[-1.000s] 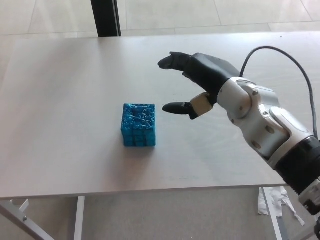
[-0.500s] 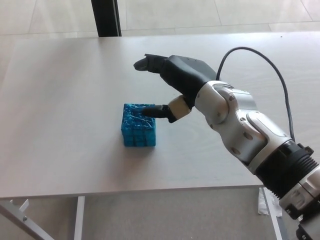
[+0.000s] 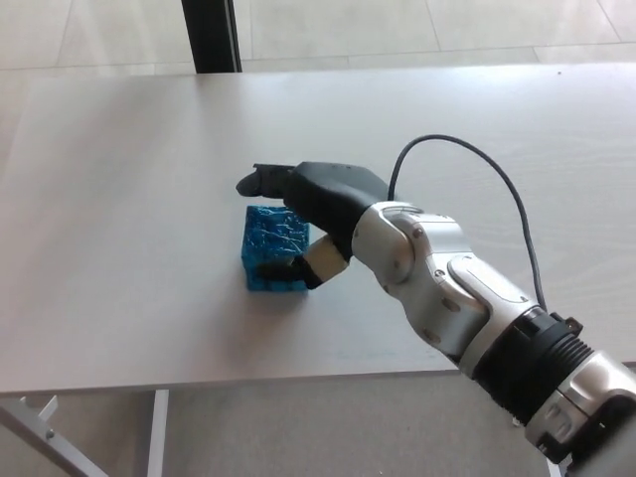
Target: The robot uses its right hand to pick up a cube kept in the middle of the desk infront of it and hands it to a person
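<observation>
Now the desk (image 3: 119, 199), a wide pale tabletop, fills most of the head view and stretches away on every side of the working hand, with light floor tiles beyond its far edge and a dark post (image 3: 209, 35) standing well past the fingertips. Across it, from the lower right corner, the right arm (image 3: 467, 318) reaches in, silver shells at the wrist and forearm, a black cable (image 3: 497, 189) looping over it.

A second ago the right hand (image 3: 308, 214) hung well to the right of the cube, apart from it; half a second ago its thumb tip had just arrived over the cube's top right edge. At present the hand sits at the right side of the blue cube (image 3: 270, 253), the two thick fingers (image 3: 260, 181) stretched across above its far side and the thumb (image 3: 288, 270) curled in against its near face. The fingers stand apart in a wide bracket with the cube between them; whether they press on it yet I cannot tell, and the cube rests on the desk exactly where it was.

So the reach looks complete and the grasp is the step in hand; closing and lifting remain, and then the handover. No person appears, and the left hand is out of sight.
</observation>
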Motion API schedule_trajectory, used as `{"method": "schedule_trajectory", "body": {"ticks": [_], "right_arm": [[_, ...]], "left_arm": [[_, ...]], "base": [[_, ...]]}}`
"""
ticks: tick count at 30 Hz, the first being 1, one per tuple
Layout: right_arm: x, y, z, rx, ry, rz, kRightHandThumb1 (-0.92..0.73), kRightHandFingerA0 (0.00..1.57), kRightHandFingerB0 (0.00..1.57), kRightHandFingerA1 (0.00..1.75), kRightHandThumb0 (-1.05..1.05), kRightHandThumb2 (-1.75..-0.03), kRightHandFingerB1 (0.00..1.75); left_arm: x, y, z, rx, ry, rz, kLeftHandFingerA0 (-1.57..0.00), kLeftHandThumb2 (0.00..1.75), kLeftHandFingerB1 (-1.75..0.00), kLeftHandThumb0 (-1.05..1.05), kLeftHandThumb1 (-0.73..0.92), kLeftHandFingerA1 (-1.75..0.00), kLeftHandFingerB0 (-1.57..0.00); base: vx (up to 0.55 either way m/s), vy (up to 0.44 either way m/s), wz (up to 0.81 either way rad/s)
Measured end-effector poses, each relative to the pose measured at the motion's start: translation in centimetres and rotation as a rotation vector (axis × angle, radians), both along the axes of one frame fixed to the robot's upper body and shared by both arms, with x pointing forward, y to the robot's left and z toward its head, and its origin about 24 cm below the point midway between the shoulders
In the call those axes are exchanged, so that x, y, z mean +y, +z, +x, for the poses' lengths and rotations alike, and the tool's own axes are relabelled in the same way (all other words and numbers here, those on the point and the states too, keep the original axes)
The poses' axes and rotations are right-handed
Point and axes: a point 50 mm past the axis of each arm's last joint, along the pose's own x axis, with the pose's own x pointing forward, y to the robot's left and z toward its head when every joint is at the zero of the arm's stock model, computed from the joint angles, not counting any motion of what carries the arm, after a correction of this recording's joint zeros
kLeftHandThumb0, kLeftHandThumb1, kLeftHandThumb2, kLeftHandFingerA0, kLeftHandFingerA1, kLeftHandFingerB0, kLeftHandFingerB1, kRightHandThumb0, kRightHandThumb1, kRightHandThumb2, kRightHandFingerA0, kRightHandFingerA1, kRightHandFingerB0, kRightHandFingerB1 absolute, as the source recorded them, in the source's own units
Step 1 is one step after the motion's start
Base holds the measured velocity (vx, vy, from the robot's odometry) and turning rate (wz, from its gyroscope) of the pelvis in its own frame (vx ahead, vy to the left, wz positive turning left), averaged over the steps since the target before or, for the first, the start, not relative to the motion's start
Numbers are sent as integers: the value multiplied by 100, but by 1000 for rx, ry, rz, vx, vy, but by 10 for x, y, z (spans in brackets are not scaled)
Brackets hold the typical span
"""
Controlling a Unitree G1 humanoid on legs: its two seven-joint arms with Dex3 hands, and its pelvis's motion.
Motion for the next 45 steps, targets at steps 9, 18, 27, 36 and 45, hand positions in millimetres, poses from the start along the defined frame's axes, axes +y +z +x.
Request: {"method": "schedule_trajectory", "body": {"ticks": [9,18,27,36,45], "right_arm": [[6,-9,-5,27,-7,-45,-52,44,18,81,-87,-87,44],[7,-15,-8,-96,-50,-37,-70,94,73,170,-23,-68,61],[10,-19,-13,-205,-63,10,-38,127,85,142,-40,-85,75],[11,-26,-19,-303,-83,60,-53,98,91,175,-40,-56,65],[10,-33,-23,-366,-126,115,-60,96,84,175,-27,-80,99]], "left_arm": [[-1,0,6,-13,-4,-6,-44,64,-54,-79,78,-79,-28],[-3,-1,8,-9,-15,-7,-50,103,-61,-76,59,-77,-27],[-6,-5,8,-7,-19,-19,-50,64,-56,-75,82,-79,-27],[-8,-7,7,1,-22,-21,-50,63,-56,-76,79,-79,-30],[-9,-12,-3,36,-11,-28,-52,64,-56,-76,81,-78,-29]], "base": [[0,0,0],[0,0,0],[0,0,0],[0,0,0],[0,0,0]]}}
